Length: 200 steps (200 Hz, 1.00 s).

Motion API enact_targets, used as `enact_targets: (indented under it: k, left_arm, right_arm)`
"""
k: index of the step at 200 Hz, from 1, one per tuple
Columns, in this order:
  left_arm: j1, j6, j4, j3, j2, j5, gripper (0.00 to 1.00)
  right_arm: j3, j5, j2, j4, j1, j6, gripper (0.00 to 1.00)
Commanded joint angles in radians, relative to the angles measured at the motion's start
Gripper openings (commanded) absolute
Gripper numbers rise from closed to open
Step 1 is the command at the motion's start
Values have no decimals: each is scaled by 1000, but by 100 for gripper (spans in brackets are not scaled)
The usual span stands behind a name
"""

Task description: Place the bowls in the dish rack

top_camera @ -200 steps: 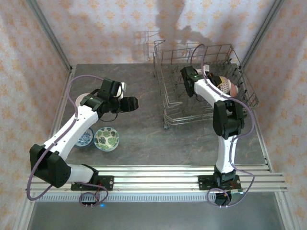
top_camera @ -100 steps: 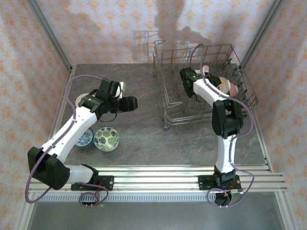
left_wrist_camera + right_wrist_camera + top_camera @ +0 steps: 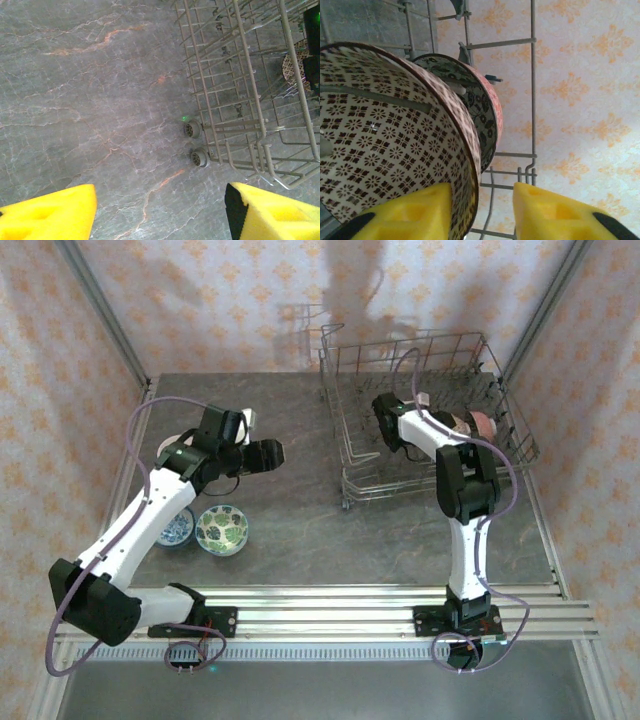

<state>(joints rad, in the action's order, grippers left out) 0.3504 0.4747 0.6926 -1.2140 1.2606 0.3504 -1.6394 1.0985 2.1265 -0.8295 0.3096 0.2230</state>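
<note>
The grey wire dish rack (image 3: 505, 405) stands at the back right. Two bowls stand on edge inside it: a brown-white patterned bowl (image 3: 385, 140) and behind it a pinkish bowl (image 3: 487, 107) with a dark floral inside. My right gripper (image 3: 482, 205) is open astride the brown-white bowl's rim, one finger inside the bowl, the other clear of it. On the table at the left lie a blue-white bowl (image 3: 178, 529), a green floral bowl (image 3: 222, 529) and a white bowl (image 3: 168, 447), half hidden by my left arm. My left gripper (image 3: 268, 455) (image 3: 160, 210) hangs open and empty over bare table.
The rack's near corner with two small wheels (image 3: 196, 143) lies just ahead of my left gripper. Rows of upright tines (image 3: 225, 65) fill the rack's left half. Wallpapered walls (image 3: 60, 390) close in the marble table (image 3: 300, 520) on three sides.
My right gripper has opened off the brown-white bowl, which has settled lower in the rack. My left arm has drifted slightly to the left, its gripper still open.
</note>
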Motion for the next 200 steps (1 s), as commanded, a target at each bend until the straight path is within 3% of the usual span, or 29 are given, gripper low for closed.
enact_targets:
  k: [1,54,81,98,141,163,200]
  left_arm:
    - [-10,16,38,19,-23,-36,70]
    - [-14,-18,97,7,-20,-80,70]
    - [-24,-15,169,-7,-7,-118,71]
    - [-31,15,212,-8,-18,-163,71]
    - [-43,109,345,13,-94,-268,72]
    - [-60,122,386,68,-168,-313,79]
    - [-153,132,464,185,-247,-348,83]
  right_arm:
    - [-19,-67,17,-54,-6,-50,46]
    - [23,-172,-130,-71,-9,-83,82]
    - [64,-283,-234,-68,-8,-78,93]
    - [80,-402,-282,-83,-8,-53,95]
    - [135,-514,-410,-138,-8,-95,100]
    - [182,-568,-503,-154,-7,-126,100]
    - [243,-712,-646,-168,-3,-178,99]
